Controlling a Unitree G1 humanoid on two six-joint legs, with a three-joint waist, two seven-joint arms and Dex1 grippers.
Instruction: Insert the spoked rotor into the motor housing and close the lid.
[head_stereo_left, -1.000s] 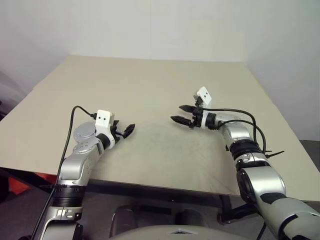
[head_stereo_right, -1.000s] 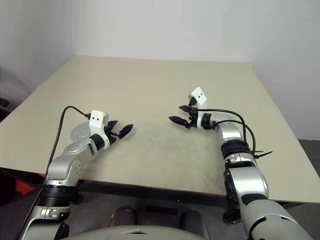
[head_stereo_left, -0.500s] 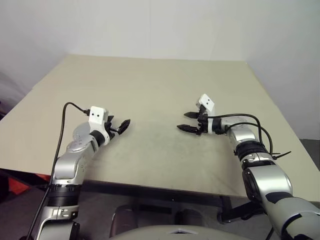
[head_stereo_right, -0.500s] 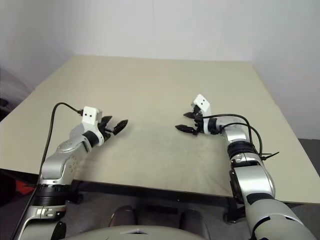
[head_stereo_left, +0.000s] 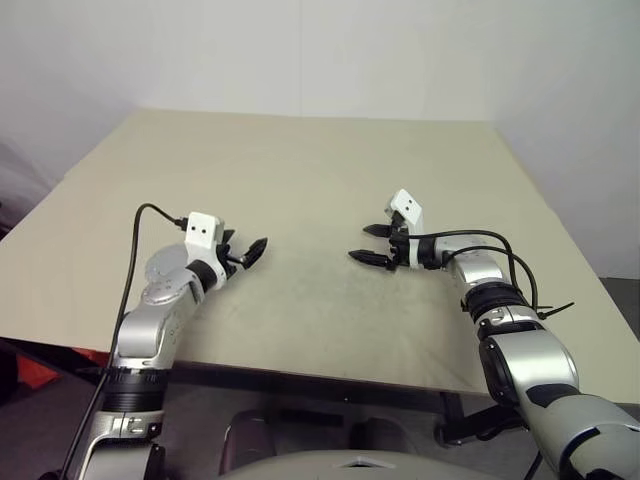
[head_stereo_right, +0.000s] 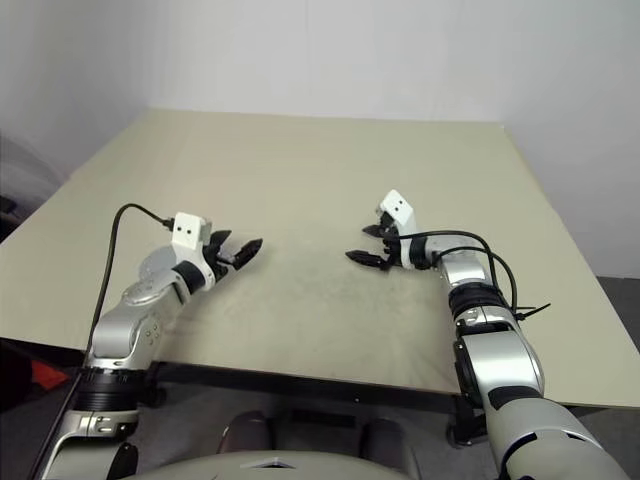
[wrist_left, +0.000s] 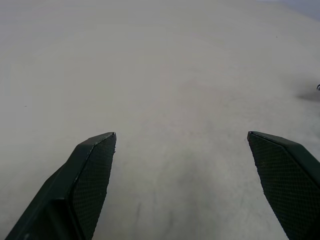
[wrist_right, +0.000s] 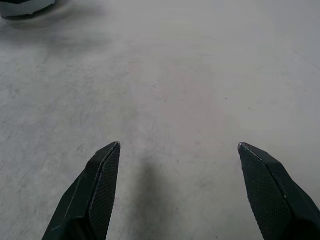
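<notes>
Left gripper (head_stereo_left: 250, 251) and right gripper (head_stereo_left: 366, 244) both spread wide, holding nothing, hovering over the bare table (head_stereo_left: 300, 170), tips facing each other; rotor, housing, lid unseen

Right gripper (head_stereo_left: 370, 245) lowered closer to the beige table (head_stereo_left: 300, 170) than 1 second ago, wrist camera rolled slightly.

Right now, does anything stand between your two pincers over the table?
Nothing visible does. The open left black two-fingered pincer and the open right pincer face each other above the beige tabletop, holding nothing.
</notes>
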